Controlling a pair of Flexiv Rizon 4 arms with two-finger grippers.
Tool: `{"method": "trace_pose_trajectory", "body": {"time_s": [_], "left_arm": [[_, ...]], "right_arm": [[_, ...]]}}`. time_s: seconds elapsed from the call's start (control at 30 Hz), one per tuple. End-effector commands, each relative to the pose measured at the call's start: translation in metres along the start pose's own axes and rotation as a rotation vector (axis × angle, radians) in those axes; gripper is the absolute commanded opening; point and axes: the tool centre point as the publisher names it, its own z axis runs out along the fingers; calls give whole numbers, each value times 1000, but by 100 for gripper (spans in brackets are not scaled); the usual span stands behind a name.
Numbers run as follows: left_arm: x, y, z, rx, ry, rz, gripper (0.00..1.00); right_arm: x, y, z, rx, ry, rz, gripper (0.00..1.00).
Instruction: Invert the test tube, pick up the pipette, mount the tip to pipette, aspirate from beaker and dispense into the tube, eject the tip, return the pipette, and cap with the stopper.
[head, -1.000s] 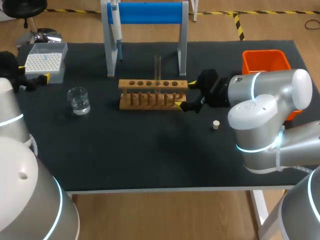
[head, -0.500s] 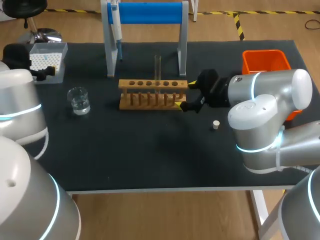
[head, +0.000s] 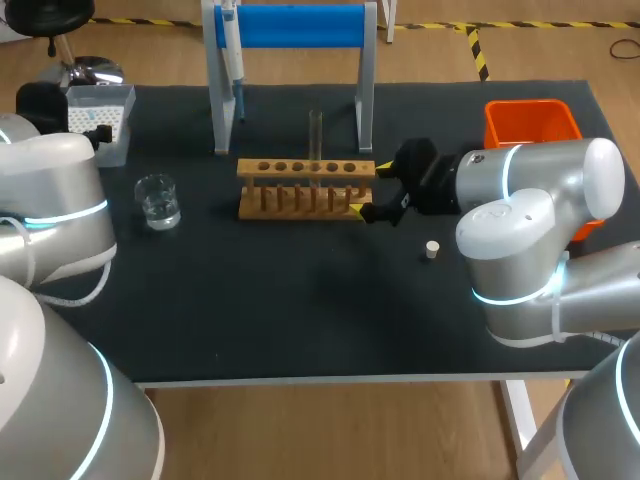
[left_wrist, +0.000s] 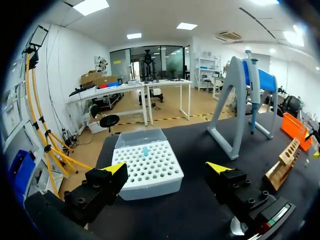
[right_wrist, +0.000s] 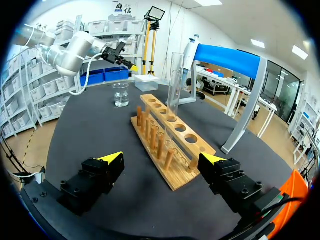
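A clear test tube (head: 315, 140) stands upright in the wooden rack (head: 305, 187). My right gripper (head: 371, 188) is open at the rack's right end, its yellow tips either side of that end; in the right wrist view the rack (right_wrist: 167, 145) and tube (right_wrist: 175, 85) lie just ahead of this gripper (right_wrist: 162, 158). My left gripper (left_wrist: 167, 169) is open, facing the white tip box (left_wrist: 147, 167), which sits at the table's back left (head: 100, 115). The pipette (head: 232, 50) hangs on the blue-barred stand (head: 290, 25). The beaker (head: 157, 200) holds clear liquid. A small stopper (head: 431, 249) lies right of the rack.
An orange bin (head: 530, 125) stands at the back right, partly behind my right arm. The stand's legs are just behind the rack. The black table top (head: 300, 310) stretches in front of the rack.
My left arm has swung in from the left edge and its gripper now points at the tip box. The right arm and the objects have not moved.
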Motion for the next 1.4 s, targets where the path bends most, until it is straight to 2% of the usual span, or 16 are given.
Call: {"method": "trace_pose_trajectory", "body": {"time_s": [0.03, 0.43, 0.5, 0.63, 0.8, 1.17, 1.37, 1.4], "left_arm": [[-5, -1, 24, 3, -16, -3, 100], [-23, -2, 53, -15, 3, -5, 100], [-25, -2, 56, -17, 5, -5, 87], [-31, -3, 62, -19, 2, -7, 71], [-35, -5, 70, -20, -2, -6, 74], [-40, -7, 85, -21, -2, -6, 68], [-38, -7, 90, -24, 0, -5, 54], [-39, -7, 92, -24, 1, -6, 49]], "right_arm": [[0, 0, 0, 0, 0, 0, 100], [0, 0, 0, 0, 0, 0, 100], [0, 0, 0, 0, 0, 0, 100], [0, 0, 0, 0, 0, 0, 100], [0, 0, 0, 0, 0, 0, 100], [0, 0, 0, 0, 0, 0, 100], [0, 0, 0, 0, 0, 0, 100], [0, 0, 0, 0, 0, 0, 100]]}}
